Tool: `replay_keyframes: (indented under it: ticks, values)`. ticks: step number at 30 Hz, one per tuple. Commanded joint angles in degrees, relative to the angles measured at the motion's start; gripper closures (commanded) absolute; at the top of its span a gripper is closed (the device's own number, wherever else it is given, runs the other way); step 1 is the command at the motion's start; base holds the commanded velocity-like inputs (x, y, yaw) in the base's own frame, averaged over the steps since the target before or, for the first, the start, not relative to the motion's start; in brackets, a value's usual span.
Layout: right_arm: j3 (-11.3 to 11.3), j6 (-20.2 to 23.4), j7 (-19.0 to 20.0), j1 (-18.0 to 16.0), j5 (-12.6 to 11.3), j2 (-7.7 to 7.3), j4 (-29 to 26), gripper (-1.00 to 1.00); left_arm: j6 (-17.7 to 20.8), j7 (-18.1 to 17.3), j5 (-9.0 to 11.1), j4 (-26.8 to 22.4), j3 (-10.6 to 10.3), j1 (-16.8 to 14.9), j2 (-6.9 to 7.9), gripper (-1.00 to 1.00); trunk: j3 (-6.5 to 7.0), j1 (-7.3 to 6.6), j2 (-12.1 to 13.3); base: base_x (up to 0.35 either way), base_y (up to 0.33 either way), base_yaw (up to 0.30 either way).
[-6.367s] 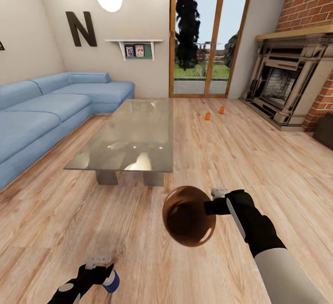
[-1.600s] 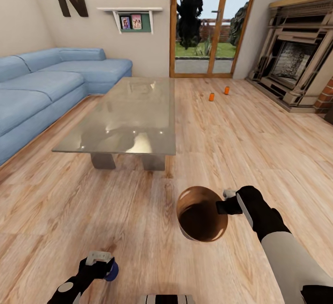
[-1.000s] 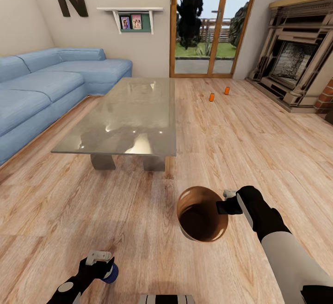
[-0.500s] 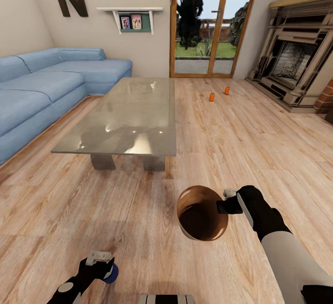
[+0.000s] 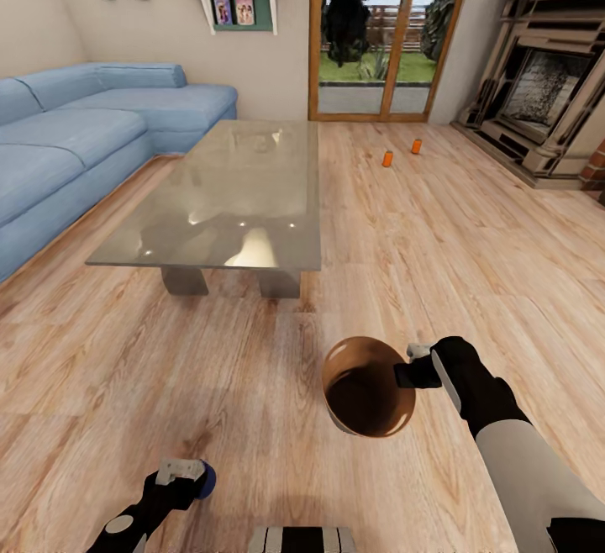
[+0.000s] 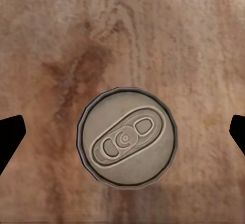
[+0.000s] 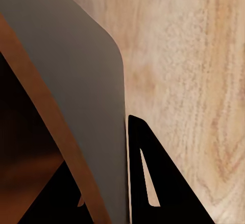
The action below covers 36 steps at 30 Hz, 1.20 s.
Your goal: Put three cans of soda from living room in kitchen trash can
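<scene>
A: What's different from a moment ago?

B: The whole head view has tipped down a little, so that's the camera, not the room. The wall letter is nearly cut off and the glass table [image 5: 227,192] sits higher. Nothing on the floor has moved.

A: And the claws?

B: The right gripper [image 5: 409,366] keeps its pinch on the rim of the tash can [image 5: 368,385], mouth up, at about 5 o'clock. The left gripper [image 5: 181,477], near 7 o'clock, is open around a can [image 6: 127,136] with a bluish side; the wrist view shows its grey top centred between the dark fingertips.

A: The sodas?

B: Two orange cans [image 5: 387,159] stand on the planks at 1 o'clock, well apart from the bin, toward the fireplace [image 5: 538,99]. I'd judge the robot is staying by the bluish can to grasp it.
</scene>
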Motion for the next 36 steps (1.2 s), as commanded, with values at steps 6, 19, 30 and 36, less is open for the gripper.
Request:
replay_keyframes:
  ticks: [6,19,30,36]
  values:
    - [0.01,0.18,0.18,0.0,-1.62,0.06,-0.03,1.0,0.0,0.03,0.02,-0.13,0.0,0.01,0.0,-1.0,-0.44,0.04,-0.03,0.0,0.0,0.0]
    - [0.05,0.18,0.19,0.06,-1.49,0.1,-0.03,1.0,0.0,0.01,0.01,-0.36,0.0,0.0,0.0,-1.0,-0.44,0.04,-0.03,0.016,0.0,0.0]
    - [0.05,0.18,0.2,0.13,-1.46,0.1,-0.03,1.0,0.0,0.0,0.09,-0.52,0.0,0.0,0.0,-1.0,-0.44,0.04,-0.03,0.021,0.0,0.0]
    - [0.05,0.18,0.19,0.14,-1.46,0.1,-0.03,1.0,0.0,0.0,0.09,-0.54,0.0,-0.01,0.0,-1.0,-0.44,0.04,-0.03,0.002,0.0,0.0]
